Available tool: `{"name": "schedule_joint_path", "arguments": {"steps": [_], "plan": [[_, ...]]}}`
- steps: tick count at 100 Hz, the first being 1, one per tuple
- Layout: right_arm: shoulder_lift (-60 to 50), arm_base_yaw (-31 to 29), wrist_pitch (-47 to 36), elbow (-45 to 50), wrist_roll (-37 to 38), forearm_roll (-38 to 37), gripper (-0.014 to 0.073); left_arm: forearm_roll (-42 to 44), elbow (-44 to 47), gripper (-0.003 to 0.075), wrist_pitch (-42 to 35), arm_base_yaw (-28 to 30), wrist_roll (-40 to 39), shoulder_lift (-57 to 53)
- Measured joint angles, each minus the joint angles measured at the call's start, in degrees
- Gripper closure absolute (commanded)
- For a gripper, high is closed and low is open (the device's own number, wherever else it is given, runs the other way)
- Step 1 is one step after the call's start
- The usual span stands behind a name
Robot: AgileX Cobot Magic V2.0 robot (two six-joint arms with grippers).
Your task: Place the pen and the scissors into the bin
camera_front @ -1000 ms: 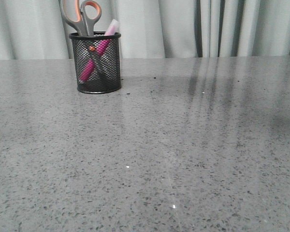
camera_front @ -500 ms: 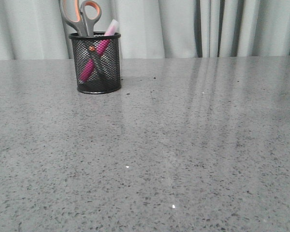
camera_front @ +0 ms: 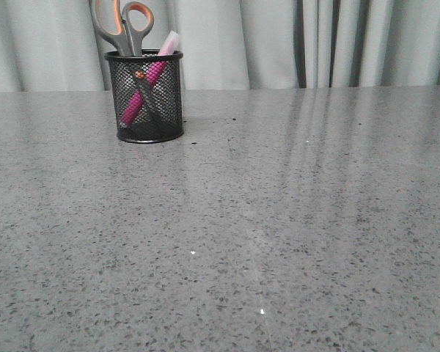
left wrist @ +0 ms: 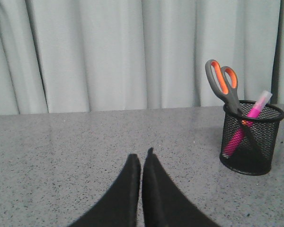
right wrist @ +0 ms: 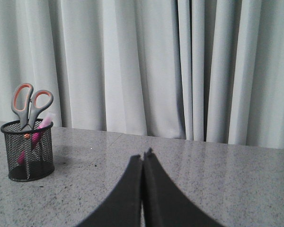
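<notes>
The black wire-mesh bin (camera_front: 146,97) stands at the far left of the grey table. Inside it the scissors (camera_front: 121,26) stand blades down, their grey and orange handles above the rim. The pink pen (camera_front: 150,79) leans across the bin with its whitish cap poking out. Neither arm shows in the front view. My left gripper (left wrist: 142,158) is shut and empty, well away from the bin (left wrist: 250,138), scissors (left wrist: 223,84) and pen (left wrist: 248,120). My right gripper (right wrist: 143,156) is shut and empty too, far from the bin (right wrist: 28,150), scissors (right wrist: 30,105) and pen (right wrist: 37,135).
Pale grey curtains (camera_front: 293,44) hang behind the table's far edge. The speckled grey tabletop (camera_front: 264,220) stretches from the bin to the near edge.
A faint shadow at the table's right side in the oldest frame has gone. The bin, scissors and pen have not moved.
</notes>
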Motion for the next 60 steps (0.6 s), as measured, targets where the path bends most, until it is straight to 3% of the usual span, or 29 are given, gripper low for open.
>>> {"name": "schedule_joint_path", "arguments": {"steps": [19,60], "plan": [[-3.7,0.0,0.4,1.3,-0.1,1.2,0.0662,-1.8,1.4,0.0739,-0.4,0.0,0.1,-5.4],[-3.7,0.0,0.4,1.3,-0.1,1.2,0.0662,-2.0,1.4,0.0739,-0.5,0.0,0.1,-5.8]]}}
